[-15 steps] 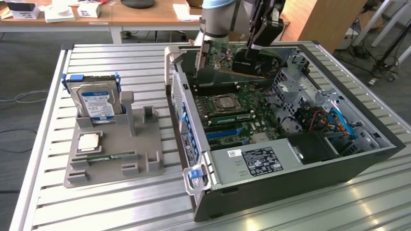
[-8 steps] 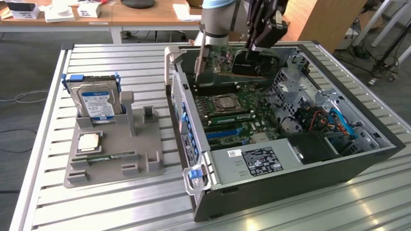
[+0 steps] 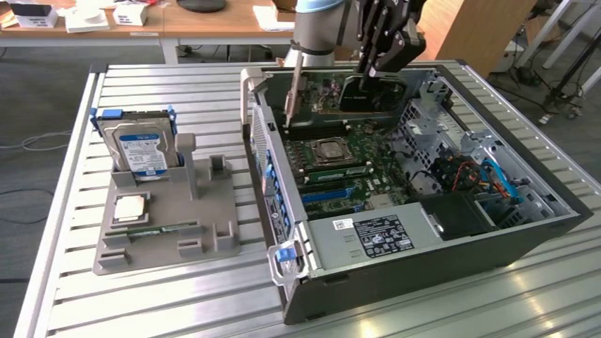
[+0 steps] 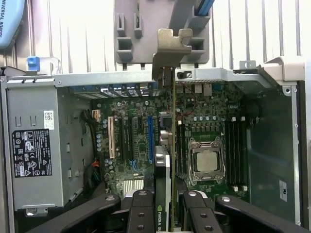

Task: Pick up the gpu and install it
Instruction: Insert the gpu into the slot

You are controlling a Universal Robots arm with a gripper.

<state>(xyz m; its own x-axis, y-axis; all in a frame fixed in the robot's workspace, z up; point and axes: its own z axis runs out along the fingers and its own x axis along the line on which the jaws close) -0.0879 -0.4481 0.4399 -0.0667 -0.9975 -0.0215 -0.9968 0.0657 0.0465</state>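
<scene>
Fingers point(image 4: 141, 209) clamp gpu point(image 4: 164, 174) on edge; its long axis runs out from them, bracket point(image 4: 172, 46) end toward the case wall point(image 4: 112, 78), card hanging above motherboard point(image 4: 129, 111) slots.

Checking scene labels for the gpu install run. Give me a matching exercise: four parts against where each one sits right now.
Parts:
1. gpu
2. hard drive
3. loose processor
4. power supply

Places:
A. lying flat on the gray holder
B. fixed inside the computer case
C. clamped in the gripper, over the open case
D. standing upright in the gray holder

Pairs: 1-C, 2-D, 3-A, 4-B
</scene>
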